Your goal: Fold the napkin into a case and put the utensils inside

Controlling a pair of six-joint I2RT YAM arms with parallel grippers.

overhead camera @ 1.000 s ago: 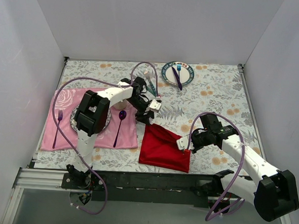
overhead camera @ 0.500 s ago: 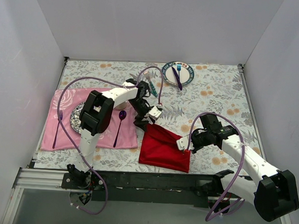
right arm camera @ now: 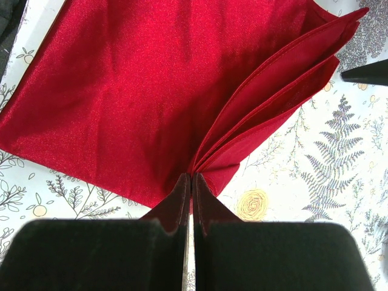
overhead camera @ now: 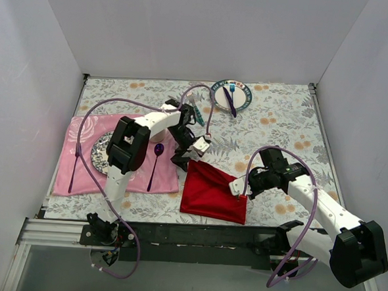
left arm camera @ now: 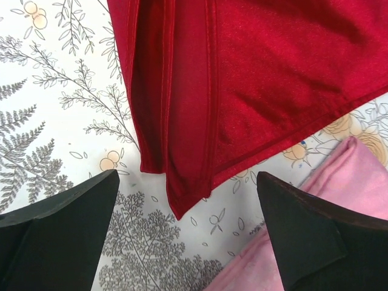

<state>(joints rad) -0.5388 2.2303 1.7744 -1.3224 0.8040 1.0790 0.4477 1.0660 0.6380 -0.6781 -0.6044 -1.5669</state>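
Though L claw (left arm camera: 187,177) gapes, R claw (right arm camera: 191,177) nips napkin (right arm camera: 133,91).

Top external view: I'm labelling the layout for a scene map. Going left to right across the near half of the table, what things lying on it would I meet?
purple fork → patterned plate → purple spoon → napkin

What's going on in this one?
The right arm's fingers are pinched shut on the right edge of the folded bright red cloth napkin. The left arm's fingers stand wide open around its far corner, gripping nothing. The teal-handled silver fork and knife lie on the table farther back, not yet inside.
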